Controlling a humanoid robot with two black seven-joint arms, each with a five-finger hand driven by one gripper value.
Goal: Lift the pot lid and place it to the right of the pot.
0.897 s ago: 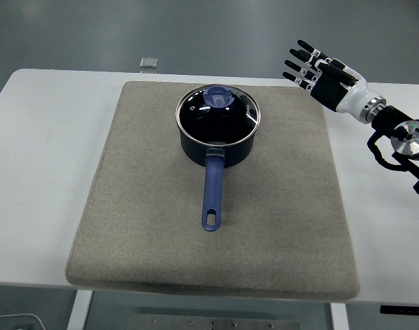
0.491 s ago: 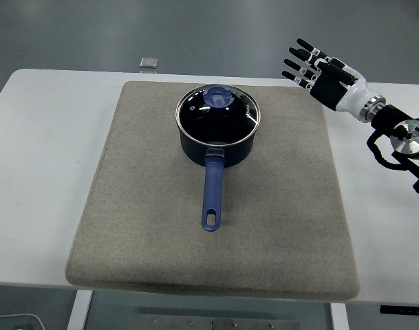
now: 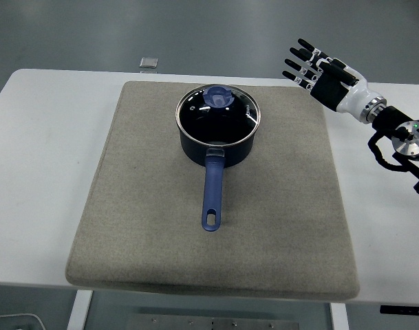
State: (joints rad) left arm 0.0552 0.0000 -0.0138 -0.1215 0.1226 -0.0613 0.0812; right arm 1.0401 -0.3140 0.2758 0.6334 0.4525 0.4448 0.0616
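A dark blue pot (image 3: 217, 146) stands on the grey mat (image 3: 147, 227), its blue handle (image 3: 212, 196) pointing toward the near edge. A glass lid (image 3: 218, 114) with a steel rim and a blue knob (image 3: 218, 97) sits closed on the pot. My right hand (image 3: 307, 63) hovers over the mat's far right corner, well to the right of the pot, fingers spread and holding nothing. The left arm is out of sight.
The mat covers most of the white table (image 3: 44, 158). A small grey square object (image 3: 148, 62) lies at the table's far edge, left of the pot. Bare mat lies to the right of the pot (image 3: 298, 179).
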